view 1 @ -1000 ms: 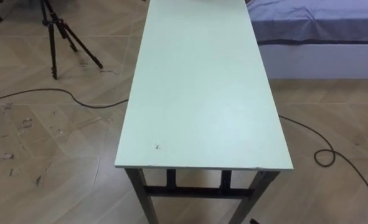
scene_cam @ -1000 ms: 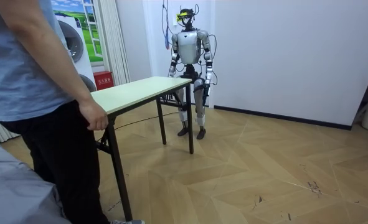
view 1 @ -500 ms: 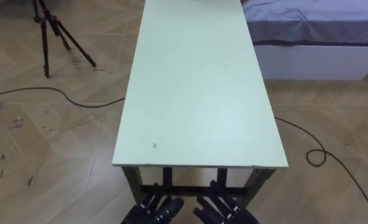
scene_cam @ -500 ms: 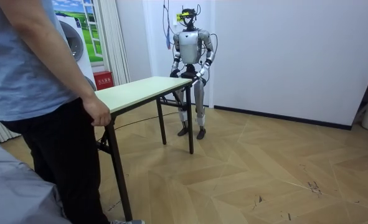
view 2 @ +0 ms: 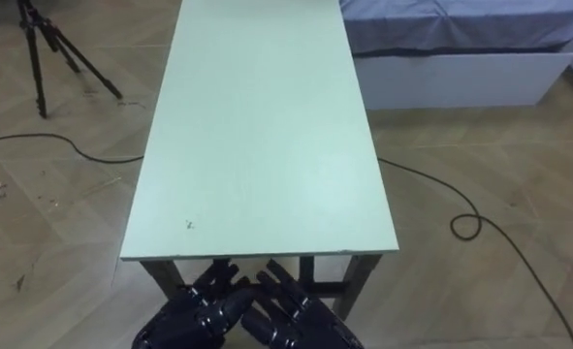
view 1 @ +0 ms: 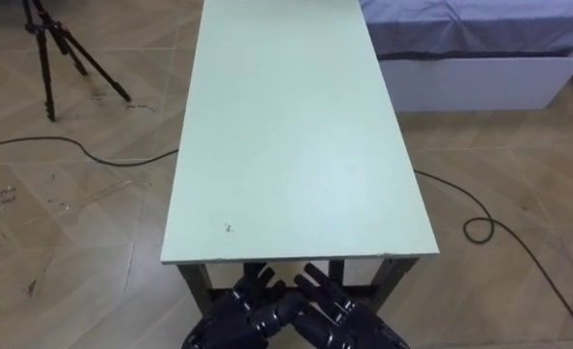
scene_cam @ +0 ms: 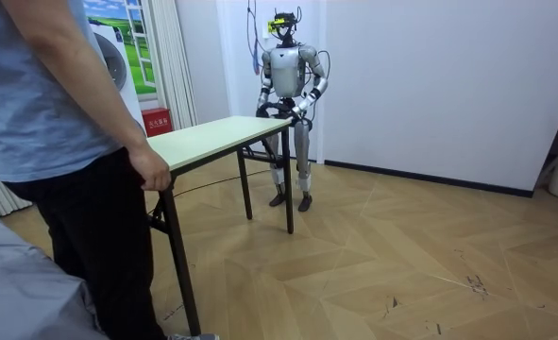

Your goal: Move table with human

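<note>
A long table (view 1: 296, 126) with a pale green top and dark legs runs away from me. Both my hands reach forward side by side just below its near end. My left hand (view 1: 242, 310) and my right hand (view 1: 346, 318) are open, fingers straight, their tips under the near edge and almost touching each other. The right eye view has the left hand (view 2: 197, 306) and right hand (view 2: 291, 312) in the same pose. In the room view I stand at the far end of the table (scene_cam: 212, 137). A person holds the near end with a hand (scene_cam: 152, 176).
A black tripod (view 1: 48, 48) stands on the wooden floor to the left. A bed (view 1: 470, 39) with a grey cover lies at the right, close to the table's far half. Dark cables (view 1: 480, 228) cross the floor on both sides.
My two hands have risen from below into view and reached toward the table's near edge. The camera has shifted, so the table sits a little further left in the picture.
</note>
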`<state>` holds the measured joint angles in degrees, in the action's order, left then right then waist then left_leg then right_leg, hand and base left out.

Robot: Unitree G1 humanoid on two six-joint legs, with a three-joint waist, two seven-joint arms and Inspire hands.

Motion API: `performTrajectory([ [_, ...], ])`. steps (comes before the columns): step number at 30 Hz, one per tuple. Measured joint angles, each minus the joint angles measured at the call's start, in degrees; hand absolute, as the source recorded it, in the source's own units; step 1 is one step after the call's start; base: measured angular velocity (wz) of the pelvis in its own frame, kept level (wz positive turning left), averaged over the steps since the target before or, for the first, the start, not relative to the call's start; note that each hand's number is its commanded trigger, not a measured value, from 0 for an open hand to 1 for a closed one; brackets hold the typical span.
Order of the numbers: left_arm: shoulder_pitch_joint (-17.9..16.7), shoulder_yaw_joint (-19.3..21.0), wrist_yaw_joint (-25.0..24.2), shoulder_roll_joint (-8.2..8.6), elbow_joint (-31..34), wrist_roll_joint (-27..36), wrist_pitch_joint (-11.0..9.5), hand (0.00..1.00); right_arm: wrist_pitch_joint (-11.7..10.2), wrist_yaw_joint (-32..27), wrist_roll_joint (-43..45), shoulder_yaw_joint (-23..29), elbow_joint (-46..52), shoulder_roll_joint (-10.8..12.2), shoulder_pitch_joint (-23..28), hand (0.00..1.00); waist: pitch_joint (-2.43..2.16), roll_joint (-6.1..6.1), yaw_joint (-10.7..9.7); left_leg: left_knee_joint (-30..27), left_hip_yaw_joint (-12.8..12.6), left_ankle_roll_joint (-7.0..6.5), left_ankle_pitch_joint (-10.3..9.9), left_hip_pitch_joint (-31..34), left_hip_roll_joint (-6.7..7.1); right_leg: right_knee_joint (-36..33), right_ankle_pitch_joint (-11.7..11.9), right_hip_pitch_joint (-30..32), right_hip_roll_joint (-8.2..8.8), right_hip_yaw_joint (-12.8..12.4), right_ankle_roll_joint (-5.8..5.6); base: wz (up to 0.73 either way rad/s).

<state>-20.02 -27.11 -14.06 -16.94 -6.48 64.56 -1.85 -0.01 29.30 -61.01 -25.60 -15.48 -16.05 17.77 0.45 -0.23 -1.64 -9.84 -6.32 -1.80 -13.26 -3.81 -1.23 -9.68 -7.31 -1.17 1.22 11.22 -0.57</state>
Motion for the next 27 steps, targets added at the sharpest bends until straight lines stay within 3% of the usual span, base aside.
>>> performTrajectory([
  [5,1.7,0.0,1.0,-0.34,0.0,0.0,0.3,0.0,0.0,-0.9,-0.1,0.1,0.6,-0.2,-1.5,0.0,0.18,-0.05,0.1,-0.6,0.0,0.0,0.0,0.0,0.01,0.0,0.0,0.0,0.12,0.0,0.0,0.0],
  [9,3.6,0.1,3.1,-0.32,0.0,0.0,0.8,0.0,0.1,-2.7,0.2,0.0,0.5,-0.3,-3.5,0.0,1.08,-0.15,0.4,-0.9,0.0,0.0,0.0,0.1,0.03,-0.1,0.0,-0.1,0.11,-0.2,0.01,0.0],
  [12,4.5,0.1,4.5,-0.5,-0.2,0.0,1.4,0.0,0.8,-3.8,0.3,-0.2,0.4,-1.2,-4.8,0.0,1.31,-0.01,0.8,-0.4,0.0,0.0,0.0,0.1,0.0,-0.2,0.1,-0.3,0.05,-0.2,0.11,0.0],
  [17,6.9,2.3,6.1,-0.28,-1.7,1.3,4.3,0.0,2.6,-7.3,-2.6,-0.2,0.1,-1.6,-6.5,0.0,1.37,0.0,2.1,-0.6,-0.4,0.22,0.2,-0.8,-0.07,-0.2,0.2,-0.6,-0.25,-0.4,0.38,-0.03],
  [23,9.7,8.0,8.7,1.54,-7.0,10.3,5.2,0.0,4.0,-10.7,-10.5,0.1,-0.4,-1.6,-7.2,0.0,1.33,0.09,3.4,-0.4,-0.6,0.3,0.2,-1.0,-0.34,-0.1,0.2,-1.0,-0.25,-0.1,0.41,0.0],
  [27,12.0,8.2,8.9,2.82,-11.0,14.2,5.7,0.0,5.2,-12.9,-15.5,1.4,-1.7,-1.1,-8.4,0.0,1.31,0.11,3.5,-0.5,-0.6,0.26,0.2,-1.1,-0.25,-0.1,0.3,-1.0,-0.15,-0.1,0.46,0.0],
])
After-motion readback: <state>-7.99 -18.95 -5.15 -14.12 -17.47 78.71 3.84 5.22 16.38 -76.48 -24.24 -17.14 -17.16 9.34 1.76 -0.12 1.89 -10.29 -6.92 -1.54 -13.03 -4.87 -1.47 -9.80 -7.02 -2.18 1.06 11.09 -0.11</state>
